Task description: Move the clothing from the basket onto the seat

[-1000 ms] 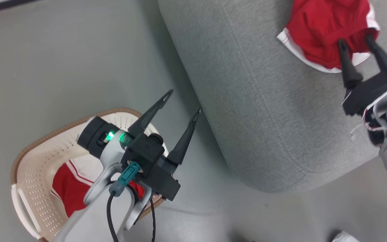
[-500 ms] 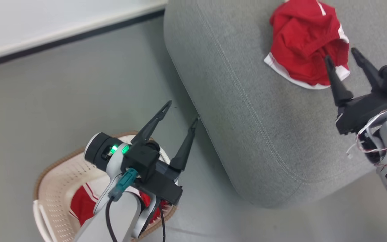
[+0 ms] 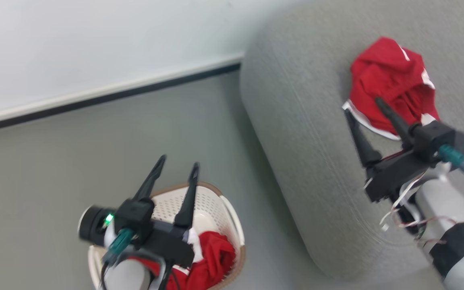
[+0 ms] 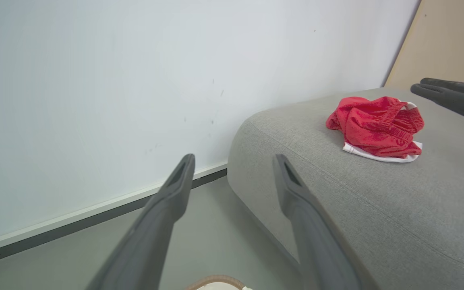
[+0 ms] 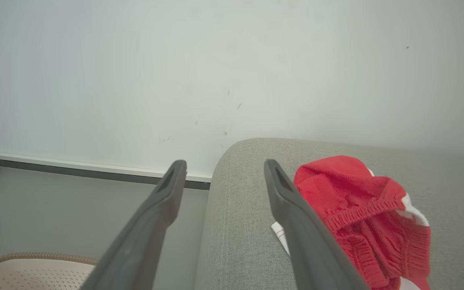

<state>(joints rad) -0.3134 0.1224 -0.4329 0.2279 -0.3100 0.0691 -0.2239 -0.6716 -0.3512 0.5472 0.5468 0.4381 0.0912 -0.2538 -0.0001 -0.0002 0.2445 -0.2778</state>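
In your head view, your left pincer (image 3: pixel 177 162) is open and empty above the basket (image 3: pixel 220 201), which has red clothing (image 3: pixel 212 257) in it. Your right pincer (image 3: pixel 361 106) is open and empty by another red piece (image 3: pixel 389 86) on the seat (image 3: pixel 296 129). Both wrist views show that piece lying on the seat.

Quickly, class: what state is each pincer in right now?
Left pincer: open, holding nothing.
Right pincer: open, holding nothing.
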